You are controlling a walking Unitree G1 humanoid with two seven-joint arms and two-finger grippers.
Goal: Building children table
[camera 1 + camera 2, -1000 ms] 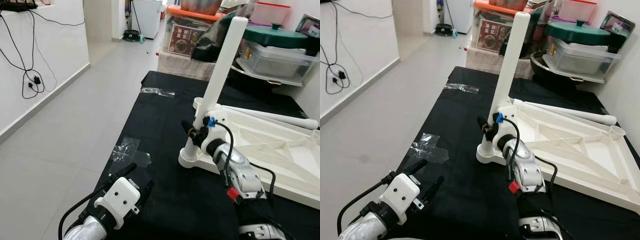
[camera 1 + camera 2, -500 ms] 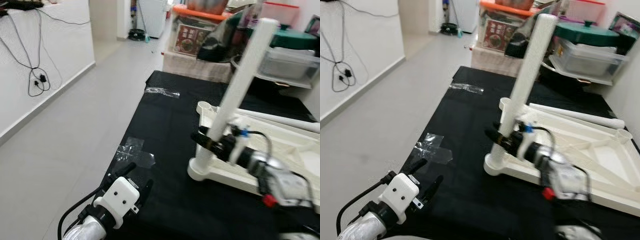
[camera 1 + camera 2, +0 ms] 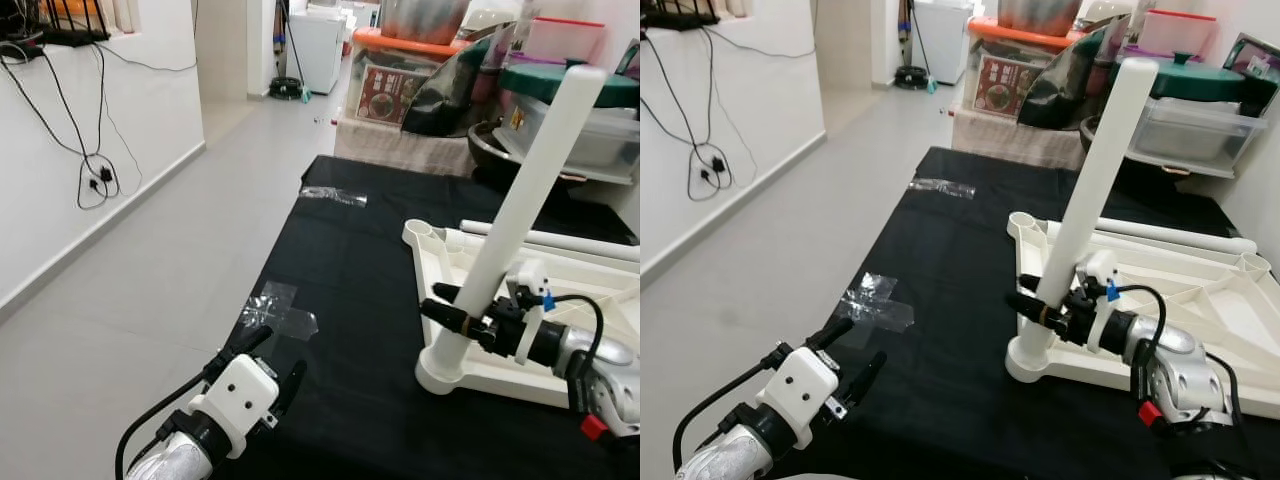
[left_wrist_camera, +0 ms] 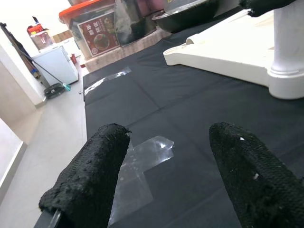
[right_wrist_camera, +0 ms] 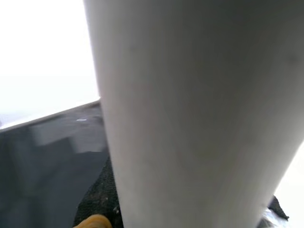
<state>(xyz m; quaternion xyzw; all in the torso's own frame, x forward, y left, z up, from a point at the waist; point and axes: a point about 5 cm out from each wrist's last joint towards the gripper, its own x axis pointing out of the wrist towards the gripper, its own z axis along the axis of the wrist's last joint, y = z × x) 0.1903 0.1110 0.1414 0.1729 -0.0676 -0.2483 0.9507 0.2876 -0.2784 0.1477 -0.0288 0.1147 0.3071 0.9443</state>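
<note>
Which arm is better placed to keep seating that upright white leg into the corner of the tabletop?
The right. Its gripper has its jaws closed around the white leg just above the corner socket of the tabletop. The left gripper hovers open over the black mat, well away.

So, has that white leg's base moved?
Yes. Held by the right gripper, the white table leg has slid right at its base, away from the clear tape patch.
</note>
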